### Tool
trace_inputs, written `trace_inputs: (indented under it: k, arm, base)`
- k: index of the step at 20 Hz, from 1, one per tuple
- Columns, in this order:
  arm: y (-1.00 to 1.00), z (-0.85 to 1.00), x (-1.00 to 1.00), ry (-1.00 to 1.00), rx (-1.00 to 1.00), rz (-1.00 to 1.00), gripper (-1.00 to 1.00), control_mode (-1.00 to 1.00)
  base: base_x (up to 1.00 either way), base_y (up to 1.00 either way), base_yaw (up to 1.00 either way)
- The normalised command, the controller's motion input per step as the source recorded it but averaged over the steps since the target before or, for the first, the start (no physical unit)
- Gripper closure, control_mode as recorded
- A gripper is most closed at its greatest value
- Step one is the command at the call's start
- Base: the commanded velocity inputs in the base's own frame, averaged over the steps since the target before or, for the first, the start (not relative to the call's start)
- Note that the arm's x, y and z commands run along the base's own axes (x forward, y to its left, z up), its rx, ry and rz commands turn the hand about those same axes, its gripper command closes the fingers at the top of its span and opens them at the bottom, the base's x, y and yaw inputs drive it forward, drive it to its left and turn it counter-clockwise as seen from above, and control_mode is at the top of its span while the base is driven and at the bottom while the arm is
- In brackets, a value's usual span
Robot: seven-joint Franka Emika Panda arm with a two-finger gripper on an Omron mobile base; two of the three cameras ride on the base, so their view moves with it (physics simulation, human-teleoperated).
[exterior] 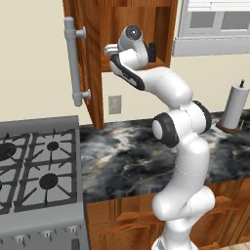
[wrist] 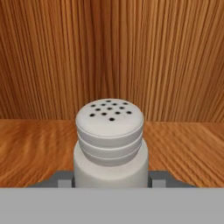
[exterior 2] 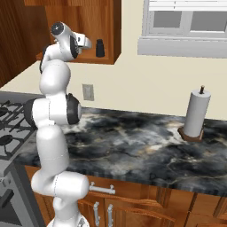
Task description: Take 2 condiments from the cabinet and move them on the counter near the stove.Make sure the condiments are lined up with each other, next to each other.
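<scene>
Clamping the light grey shaker [wrist: 110,144] from both sides, the claw [wrist: 110,178] has its dark fingertips [wrist: 61,178] pressed against the bottle's lower body, one on each flank. The shaker stands upright on the wooden shelf of the cabinet [exterior: 161,29], its perforated cap facing the hand camera, with the cabinet's grained back wall behind it. Seen from the base, the white arm [exterior: 180,146] reaches up and into the open cabinet, the hand [exterior 2: 80,43] level with the shelf. The black shaker [exterior 2: 100,48] stands upright on the same shelf, just beside the hand, towards the cabinet's window-side wall. The cabinet door [exterior: 85,58] hangs open on the stove side, its long grey bar handle [exterior: 73,61] vertical. Below the cabinet runs the dark marbled bench [exterior: 132,156], with a wall outlet [exterior: 114,104] on the cream wall between cabinet and bench. The stove [exterior: 39,166] sits against the bench end under the open door. Well away from the cabinet, on the bench beneath the window [exterior 2: 186,26], stands the paper-towel roll [exterior 2: 195,114] on its stand.
</scene>
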Motion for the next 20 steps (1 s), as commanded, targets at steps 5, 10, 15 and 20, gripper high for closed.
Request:
trace_inputs:
  k: [5,10,15,20]
  arm:
    - [0.0,0.0,0.0,0.0,0.0,0.0,1.0,-1.0]
    - [0.0,0.0,0.0,0.0,0.0,0.0,1.0,-1.0]
    - [0.0,0.0,-0.27,-0.02,0.0,0.0,1.0,-1.0]
    - [0.0,0.0,-0.81,-0.04,0.0,0.0,1.0,-1.0]
  base:
    - [0.0,0.0,0.0]
    - [0.0,0.0,0.0]
    - [0.0,0.0,0.0]
    - [0.0,0.0,0.0]
